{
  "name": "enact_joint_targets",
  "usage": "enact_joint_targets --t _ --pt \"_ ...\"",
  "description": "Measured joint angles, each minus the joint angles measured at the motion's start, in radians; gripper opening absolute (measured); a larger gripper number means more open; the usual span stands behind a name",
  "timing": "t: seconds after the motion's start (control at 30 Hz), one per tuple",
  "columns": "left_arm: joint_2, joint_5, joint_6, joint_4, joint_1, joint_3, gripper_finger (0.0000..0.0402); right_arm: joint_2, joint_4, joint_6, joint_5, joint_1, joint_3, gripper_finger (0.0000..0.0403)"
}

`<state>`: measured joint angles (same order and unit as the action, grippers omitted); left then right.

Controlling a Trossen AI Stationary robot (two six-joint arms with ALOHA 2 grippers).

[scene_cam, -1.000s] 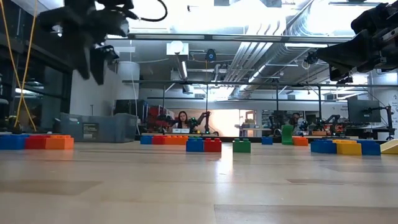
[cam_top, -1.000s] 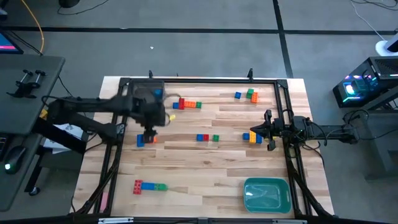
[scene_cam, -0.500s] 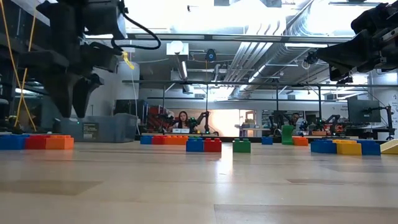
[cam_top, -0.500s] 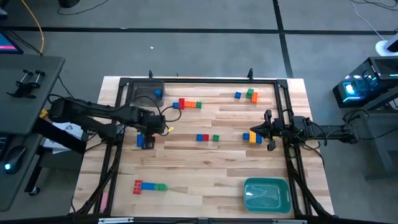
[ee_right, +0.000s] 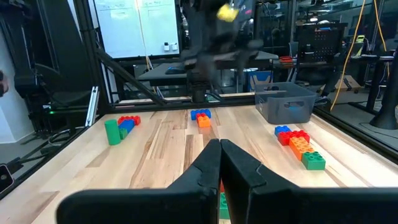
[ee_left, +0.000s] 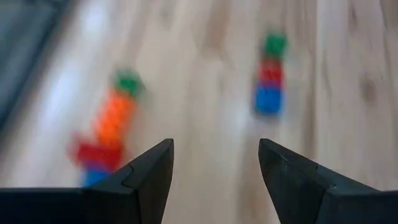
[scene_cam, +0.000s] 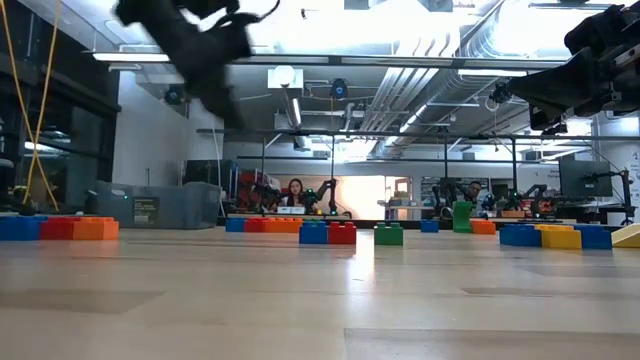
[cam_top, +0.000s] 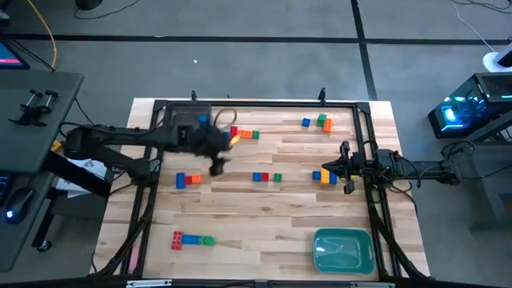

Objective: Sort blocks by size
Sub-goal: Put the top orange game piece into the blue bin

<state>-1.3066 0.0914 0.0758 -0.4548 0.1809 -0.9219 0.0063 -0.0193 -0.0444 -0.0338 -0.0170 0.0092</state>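
Note:
My left gripper (cam_top: 218,164) hangs open and empty above the table, between a blue-red-orange block row (cam_top: 186,179) and a blue-red-green row (cam_top: 266,177). Its wrist view (ee_left: 216,168) shows that row (ee_left: 269,81) and a red-orange-green row (ee_left: 109,130) on the wood below. My right gripper (cam_top: 344,168) is shut at the right side, beside yellow and blue blocks (cam_top: 326,176); its shut fingers show in its wrist view (ee_right: 220,162). More blocks lie at the far right (cam_top: 318,122) and the near left (cam_top: 190,238). A blue block (cam_top: 203,120) lies in the grey bin (cam_top: 180,112).
A teal bin (cam_top: 343,250) stands at the near right corner. The grey bin stands at the far left corner. Dark frame rails (cam_top: 364,120) run along the table's edges. Bare wood lies in the near middle (cam_top: 264,228).
My left gripper went down over the blue-red-orange row, then rose and swung toward the table's right and far side. It stays open and empty. The blue-red-orange row lies where it was. My right arm has kept still.

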Motion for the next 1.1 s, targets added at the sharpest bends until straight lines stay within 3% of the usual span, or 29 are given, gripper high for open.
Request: enact_joint_targets --t 0.13,0.23,0.4,0.53,0.67,0.8,1.1 --pt "-0.186 0.000 0.196 -0.014 0.099 -0.168 0.0220 0.000 0.000 0.000 0.000 0.000 0.000 0.0002" --pt "-0.372 0.000 0.291 -0.129 0.164 -0.359 0.0220 0.000 0.000 0.000 0.000 0.000 0.000 0.0002" --pt "-0.665 -0.012 0.141 -0.425 0.264 -0.719 0.0220 0.000 0.000 0.000 0.000 0.000 0.000 0.0002" --pt "-0.797 -0.094 0.225 -0.558 0.286 -0.915 0.0220 0.000 0.000 0.000 0.000 0.000 0.000 0.0002" --pt "-0.853 -0.042 0.406 -0.566 0.266 -0.957 0.0220 0.000 0.000 0.000 0.000 0.000 0.000 0.0002" --pt "-0.873 0.027 0.459 -0.585 0.265 -0.957 0.0220 0.000 0.000 0.000 0.000 0.000 0.000 0.0002" --pt "-0.906 -0.025 0.541 -0.598 0.312 -0.957 0.0220 0.000 0.000 0.000 0.000 0.000 0.000 0.0002"
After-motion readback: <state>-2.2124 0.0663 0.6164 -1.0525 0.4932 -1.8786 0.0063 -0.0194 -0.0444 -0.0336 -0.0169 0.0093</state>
